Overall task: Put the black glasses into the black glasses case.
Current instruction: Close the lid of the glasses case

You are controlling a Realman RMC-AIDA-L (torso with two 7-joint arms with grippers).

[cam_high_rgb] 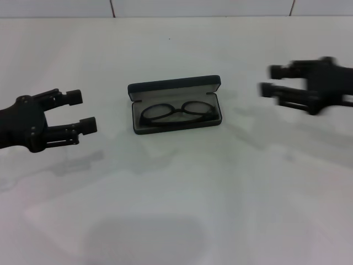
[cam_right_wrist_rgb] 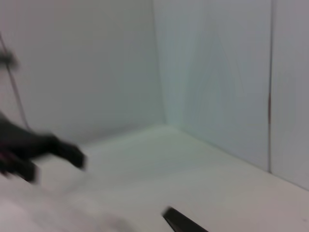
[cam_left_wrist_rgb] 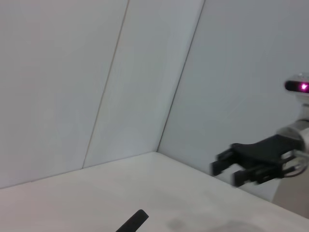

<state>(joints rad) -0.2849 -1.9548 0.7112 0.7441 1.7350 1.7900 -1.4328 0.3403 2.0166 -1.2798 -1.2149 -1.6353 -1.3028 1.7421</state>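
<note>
The black glasses case (cam_high_rgb: 175, 105) lies open at the table's middle, lid raised at the far side. The black glasses (cam_high_rgb: 177, 113) lie inside it on the grey lining, folded. My left gripper (cam_high_rgb: 81, 112) is open and empty, at the left of the case and well apart from it. My right gripper (cam_high_rgb: 271, 80) is open and empty, at the right of the case, held above the table and blurred. The right gripper also shows far off in the left wrist view (cam_left_wrist_rgb: 231, 168). The left gripper shows blurred in the right wrist view (cam_right_wrist_rgb: 48, 157).
The white table (cam_high_rgb: 176, 210) spreads all around the case. White wall panels (cam_left_wrist_rgb: 96, 72) stand behind the table. A dark gripper fingertip shows low in the left wrist view (cam_left_wrist_rgb: 133, 223) and in the right wrist view (cam_right_wrist_rgb: 181, 221).
</note>
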